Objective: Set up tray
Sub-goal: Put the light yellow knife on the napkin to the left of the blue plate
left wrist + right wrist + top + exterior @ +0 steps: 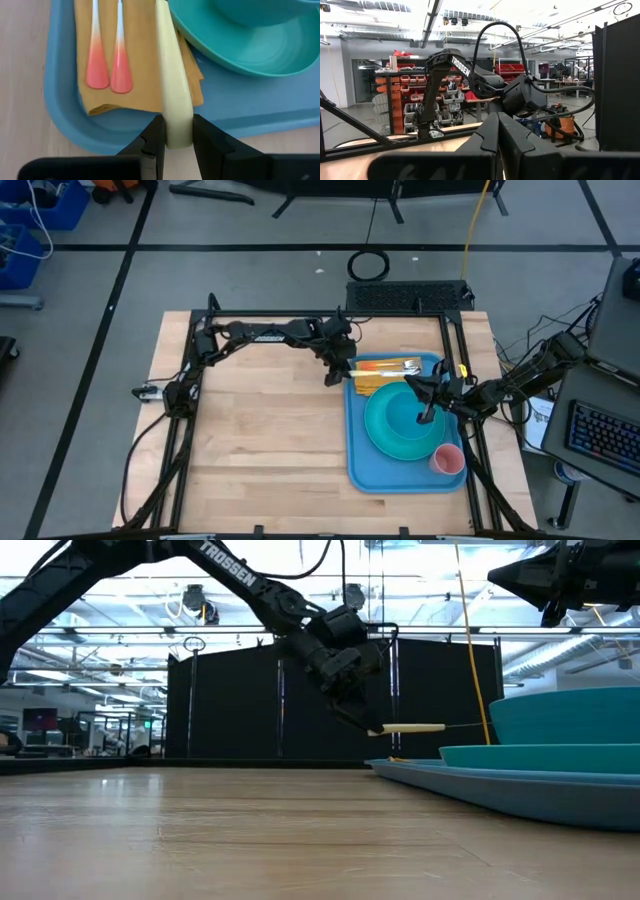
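The bright-blue tray [400, 478] lies on the table's right half. On it are a turquoise plate [385, 442] with a bowl, a pink cup [448, 459] and a yellow-orange napkin [137, 60] bearing two pink-handled utensils [107, 70]. My left gripper [177, 140] is at the tray's far left corner, shut on a cream-coloured utensil [172, 85] that reaches out over the napkin. My right gripper [498, 131] is shut on nothing and hangs raised above the plate [424, 412]. My left gripper pinches the cream utensil's handle end [178, 131] between its two fingers, one on each side. The fingers come from the table's left, slanting downward. The utensil [412, 727] sticks out level toward the tray, lifted clear above the tray's rim and the napkin.
Bare wood [260, 440] takes up the table's left and near parts. A black frame [300, 320] runs around the table's edges. The bowl [570, 715] and plate [540, 755] stand higher than the tray rim, close by the held utensil.
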Controlling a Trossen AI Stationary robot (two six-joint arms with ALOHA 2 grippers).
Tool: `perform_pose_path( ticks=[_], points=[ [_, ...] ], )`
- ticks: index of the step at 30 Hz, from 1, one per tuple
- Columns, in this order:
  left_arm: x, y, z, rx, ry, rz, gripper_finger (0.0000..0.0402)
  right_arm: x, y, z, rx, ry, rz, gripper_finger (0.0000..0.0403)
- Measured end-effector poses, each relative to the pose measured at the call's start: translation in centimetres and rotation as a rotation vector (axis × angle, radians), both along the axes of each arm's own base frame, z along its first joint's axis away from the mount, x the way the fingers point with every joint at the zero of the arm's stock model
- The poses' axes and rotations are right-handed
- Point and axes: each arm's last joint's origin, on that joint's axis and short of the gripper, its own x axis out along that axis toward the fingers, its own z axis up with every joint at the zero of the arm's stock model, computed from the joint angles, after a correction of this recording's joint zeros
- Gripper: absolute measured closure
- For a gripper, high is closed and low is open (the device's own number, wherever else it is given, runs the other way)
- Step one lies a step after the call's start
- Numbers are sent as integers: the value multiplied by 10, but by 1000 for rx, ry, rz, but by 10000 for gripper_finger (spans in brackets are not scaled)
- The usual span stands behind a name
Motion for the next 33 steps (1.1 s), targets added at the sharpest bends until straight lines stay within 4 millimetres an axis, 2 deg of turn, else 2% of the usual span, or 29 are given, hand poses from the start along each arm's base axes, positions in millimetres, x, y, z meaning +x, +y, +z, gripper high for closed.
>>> perform_pose_path(
  ticks=[6,14,30,33],
  points=[
    [4,-4,1,7,-11,31,324,0,0,0,-3,5,0,403],
    [7,1,-11,-32,-9,50,324,0,0,-1,-4,7,0,403],
    [17,-10,-5,-19,-79,46,324,1,0,-1,-8,14,0,403],
    [18,-9,-10,-24,-77,46,324,1,0,-1,-8,15,0,403]
  ],
)
